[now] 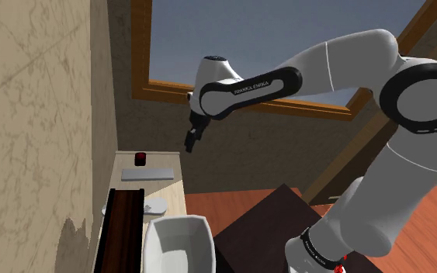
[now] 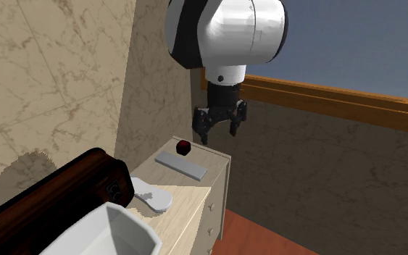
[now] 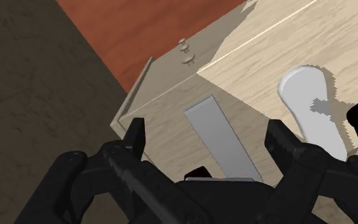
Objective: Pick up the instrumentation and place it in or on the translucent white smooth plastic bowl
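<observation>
The instrumentation, a flat grey slab (image 1: 147, 173) (image 2: 182, 164) (image 3: 219, 137), lies across the top of the light-wood bench (image 1: 176, 164) (image 2: 195, 197) (image 3: 298, 44), near the end farthest from the bowl. It reaches from near the wall edge toward the drawer-front edge. A small dark red object (image 1: 140, 159) (image 2: 184, 148) stands just beyond it, by the corner at the wall.

My gripper (image 1: 190, 146) (image 2: 218, 134) (image 3: 206, 127) hangs in the air above that end of the bench, and my fingers (image 3: 137, 130) are spread apart and grip nothing. In the wrist view the slab runs lengthwise between them, well below and untouched.

Toward the bench's other end lies a flat white oval piece (image 1: 154, 205) (image 2: 151, 194) (image 3: 314, 114). Next to it, along the wall edge, is a long dark brown wooden thing (image 1: 122, 233) (image 2: 64, 192). The white bowl (image 1: 179, 220) (image 2: 133, 217) sits beside the wooden thing, on the drawer-front side, well apart from the slab.
</observation>
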{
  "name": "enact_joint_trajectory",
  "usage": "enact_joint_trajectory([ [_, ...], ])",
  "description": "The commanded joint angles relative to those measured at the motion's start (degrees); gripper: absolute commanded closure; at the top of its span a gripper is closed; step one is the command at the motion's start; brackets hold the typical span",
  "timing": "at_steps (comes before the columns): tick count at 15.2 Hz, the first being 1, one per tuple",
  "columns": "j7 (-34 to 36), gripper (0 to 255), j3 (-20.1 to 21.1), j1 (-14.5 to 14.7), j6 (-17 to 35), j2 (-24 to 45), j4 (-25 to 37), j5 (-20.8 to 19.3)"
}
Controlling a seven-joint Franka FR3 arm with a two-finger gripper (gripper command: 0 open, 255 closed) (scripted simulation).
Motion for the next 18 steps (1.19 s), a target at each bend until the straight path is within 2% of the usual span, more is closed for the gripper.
enact_joint_trajectory([
  [1, -1.0, 0, 0.5, 0.7, 1.9, 4.3, 2.4, -1.0],
  [8, -3.9, 0, 1.7, 3.7, 4.7, 18.6, 13.8, -5.1],
  [16, -7.6, 0, 2.3, 8.3, 4.6, 35.3, 30.2, -9.4],
  [18, -7.6, 0, 2.2, 8.4, 5.0, 35.9, 30.5, -9.5],
])
